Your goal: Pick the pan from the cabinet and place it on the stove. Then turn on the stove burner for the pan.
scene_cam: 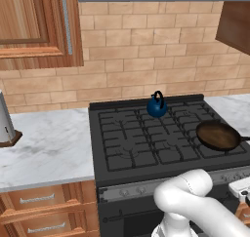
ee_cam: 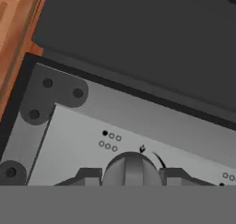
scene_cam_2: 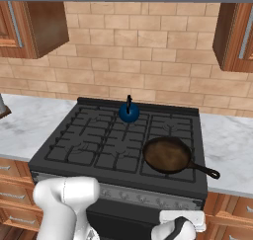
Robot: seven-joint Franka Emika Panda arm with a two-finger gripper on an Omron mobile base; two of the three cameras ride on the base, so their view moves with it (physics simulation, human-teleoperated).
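Note:
The dark pan (scene_cam: 217,135) (scene_cam_2: 168,154) sits on the front right burner of the black stove (scene_cam: 127,138) (scene_cam_2: 99,140). Its long handle points toward the right front corner. The wooden cabinet (scene_cam: 39,26) with the silver bar handle hangs at the upper left, door closed. My gripper (ee_cam: 132,174) is low at the stove's silver front strip, below the pan. In the hand view its two dark fingers (ee_cam: 87,176) press on either side of a round grey knob (ee_cam: 132,165). The white hand (scene_cam_2: 183,219) shows under the knob strip at the right.
A small blue kettle (scene_cam: 156,106) (scene_cam_2: 129,112) stands at the back centre of the stove. Marble counters (scene_cam: 49,143) (scene_cam_2: 230,145) flank the range, over wooden drawers (scene_cam: 39,199). A pale upright object on a wooden base (scene_cam: 6,126) stands at the far left.

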